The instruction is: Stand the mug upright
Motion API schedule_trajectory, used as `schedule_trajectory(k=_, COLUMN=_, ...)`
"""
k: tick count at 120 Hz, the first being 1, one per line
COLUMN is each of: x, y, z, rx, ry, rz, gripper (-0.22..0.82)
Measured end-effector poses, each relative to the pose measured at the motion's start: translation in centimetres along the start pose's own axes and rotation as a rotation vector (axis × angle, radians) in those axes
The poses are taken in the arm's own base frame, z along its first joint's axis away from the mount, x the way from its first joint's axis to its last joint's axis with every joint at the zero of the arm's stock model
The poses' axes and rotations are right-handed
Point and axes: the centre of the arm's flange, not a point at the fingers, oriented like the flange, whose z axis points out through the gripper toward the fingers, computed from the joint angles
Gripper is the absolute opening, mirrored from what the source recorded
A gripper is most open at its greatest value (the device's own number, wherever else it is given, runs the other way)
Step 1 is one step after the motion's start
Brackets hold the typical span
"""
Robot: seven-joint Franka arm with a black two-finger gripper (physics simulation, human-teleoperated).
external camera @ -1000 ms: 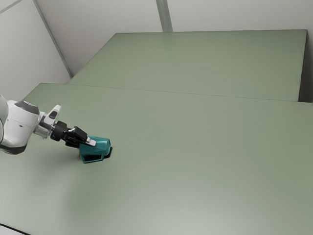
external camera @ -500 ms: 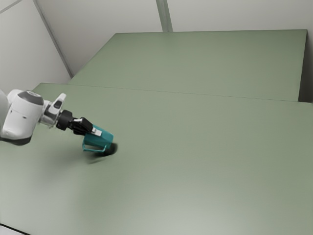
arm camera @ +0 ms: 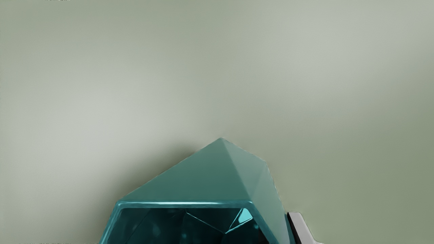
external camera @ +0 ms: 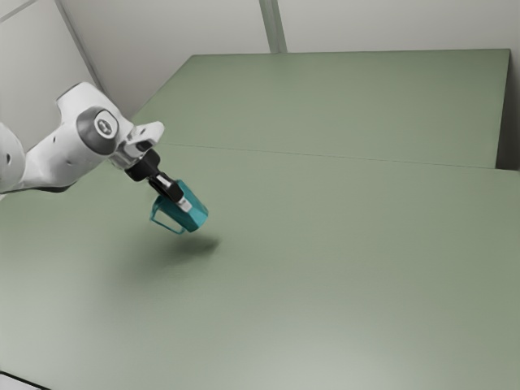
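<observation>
The teal mug [external camera: 197, 218] hangs tilted above the green table, its shadow on the surface beneath it. My gripper [external camera: 184, 205] is shut on the mug's body, reaching down to it from the exterior view's upper left. The handle sticks out toward that view's lower left. In the wrist view the faceted mug [arm camera: 200, 183] shows its open rim turned toward my hand, with a dark interior. One of my gripper's fingertips [arm camera: 300, 227] lies along the mug's side there; the opposite one is hidden.
The broad green table [external camera: 325, 276] extends toward the exterior view's right. Behind it lies another green surface [external camera: 333, 106], with pale walls beyond. A black-edged strip shows at the lower left corner.
My gripper has lifted the mug off the table and moved it toward the exterior view's upper right. The hand has tipped more steeply downward, and the mug has turned with it.
</observation>
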Motion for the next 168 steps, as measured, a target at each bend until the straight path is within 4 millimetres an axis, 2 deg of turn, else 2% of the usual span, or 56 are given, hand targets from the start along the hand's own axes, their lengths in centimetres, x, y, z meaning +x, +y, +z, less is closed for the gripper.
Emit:
schedule_trajectory(k=15, x=2.0, y=2.3, z=1.0, rx=0.133, ry=-0.093, rz=0.083, gripper=-0.17)
schedule_trajectory(k=31, x=2.7, y=2.7, z=1.7, rx=0.240, ry=-0.147, rz=0.100, gripper=-0.17)
schedule_trajectory(k=55, x=1.3, y=2.4, z=2.7, rx=0.346, ry=-0.212, rz=0.063, gripper=-0.17)
schedule_trajectory(k=86, x=-0.5, y=2.6, z=4.2, rx=0.393, ry=-0.251, rz=-0.026, gripper=-0.17)
schedule_trajectory(k=116, x=-0.3, y=3.0, z=5.1, rx=0.410, ry=-0.247, rz=-0.100, gripper=-0.17)
schedule_trajectory(k=148, x=0.2, y=4.2, z=7.0, rx=0.414, ry=-0.254, rz=-0.135, gripper=-0.17)
schedule_trajectory(k=168, x=0.2, y=4.0, z=7.0, rx=0.420, ry=-0.243, rz=-0.168, gripper=-0.16)
